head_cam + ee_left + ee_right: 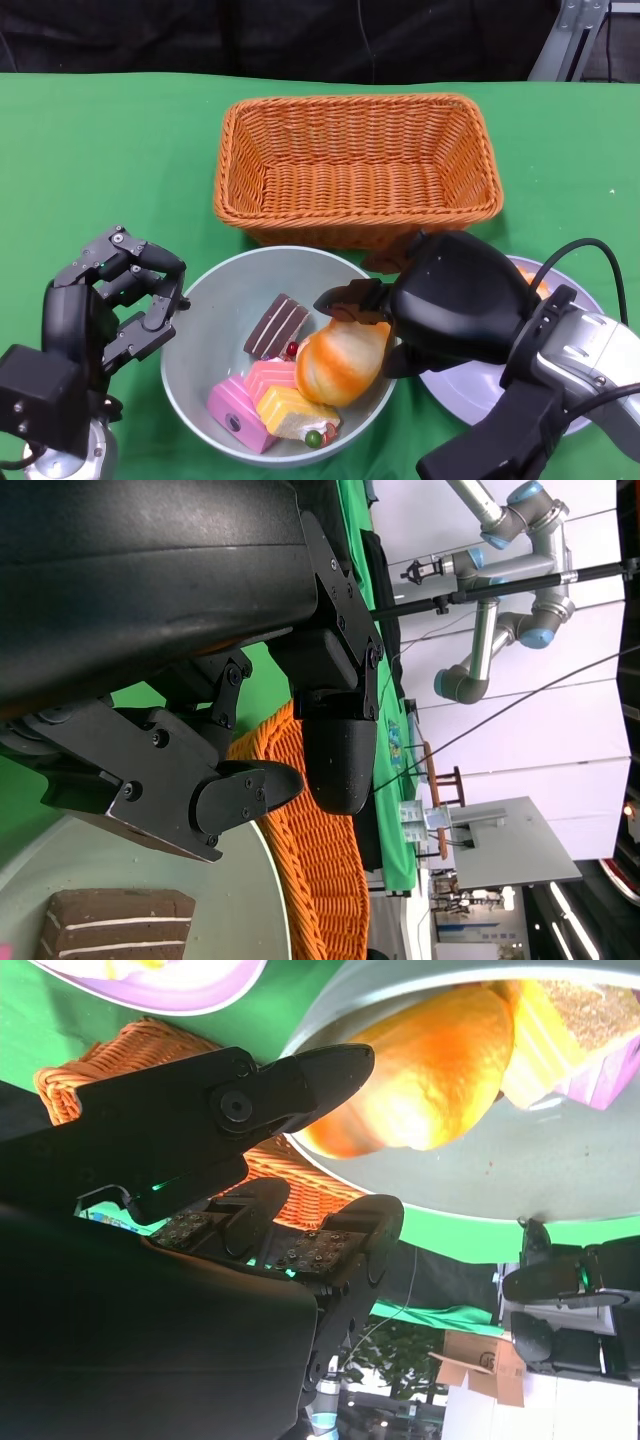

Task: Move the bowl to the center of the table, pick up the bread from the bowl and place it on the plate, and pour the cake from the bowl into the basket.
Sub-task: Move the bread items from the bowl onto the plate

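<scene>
My right hand (400, 320) reaches into the grey bowl (200, 300), fingers around the bread (338, 365) among the cake pieces (275, 400); they do not clench it yet, so I should grip firmly before lifting toward the plate (560, 290), left hand (115, 295) released.

Nothing readable in any of the three views, honestly. No brand, number or label shows on the wicker basket (358, 165), the bowl (205, 300), the plate (575, 295) or the green table cover (110, 150) in the head view. The left wrist view has a small bluish sticker or sign (396, 742) at the table's edge near the middle of the frame, but whatever is printed on it is too small and blurred to make out. The cardboard box (478, 1365) at the lower right of the right wrist view shows no legible print either.
</scene>
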### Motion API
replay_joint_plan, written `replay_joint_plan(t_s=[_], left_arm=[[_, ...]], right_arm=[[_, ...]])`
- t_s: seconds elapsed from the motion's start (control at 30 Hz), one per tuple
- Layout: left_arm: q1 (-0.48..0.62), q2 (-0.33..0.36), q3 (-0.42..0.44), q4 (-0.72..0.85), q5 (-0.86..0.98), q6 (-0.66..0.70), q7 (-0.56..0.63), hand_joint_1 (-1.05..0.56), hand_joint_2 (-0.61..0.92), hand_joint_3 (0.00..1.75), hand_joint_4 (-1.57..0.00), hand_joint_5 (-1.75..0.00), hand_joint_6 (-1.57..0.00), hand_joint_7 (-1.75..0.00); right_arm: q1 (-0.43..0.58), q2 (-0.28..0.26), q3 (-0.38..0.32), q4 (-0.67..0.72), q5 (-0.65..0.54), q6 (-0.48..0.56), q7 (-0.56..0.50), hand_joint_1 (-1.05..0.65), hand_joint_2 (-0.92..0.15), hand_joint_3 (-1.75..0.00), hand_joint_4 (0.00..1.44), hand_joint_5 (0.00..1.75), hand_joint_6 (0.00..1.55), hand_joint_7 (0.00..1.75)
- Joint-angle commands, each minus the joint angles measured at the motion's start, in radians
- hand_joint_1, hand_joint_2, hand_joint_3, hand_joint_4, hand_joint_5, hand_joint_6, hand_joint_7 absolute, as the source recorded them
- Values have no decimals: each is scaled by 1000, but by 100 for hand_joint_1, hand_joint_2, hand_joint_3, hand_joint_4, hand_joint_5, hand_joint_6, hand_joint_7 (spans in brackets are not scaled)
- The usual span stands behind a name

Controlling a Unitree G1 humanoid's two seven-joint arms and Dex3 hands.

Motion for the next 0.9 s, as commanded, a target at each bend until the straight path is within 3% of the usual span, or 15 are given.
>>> replay_joint_plan(t_s=[0.03,0.4,0.63,0.9], left_arm=[[18,4,0,-20,3,-7,16,-6,71,74,-78,-153,-82,-125],[34,-5,-13,-60,16,10,38,-6,70,77,-77,-154,-81,-125],[39,-13,-17,-71,-1,12,27,-7,71,73,-77,-156,-81,-126],[54,-18,-35,-93,48,15,72,-5,69,80,-78,-153,-82,-125]], right_arm=[[-25,-21,6,16,-5,-18,-7,-77,-92,-1,63,0,59,0],[-6,-11,25,-2,-74,24,-11,-89,-92,-6,64,1,59,1],[0,-3,52,19,-122,39,-71,-95,-92,-9,53,0,57,0],[-24,21,83,89,-183,80,-130,-95,-92,-8,55,2,57,0]])
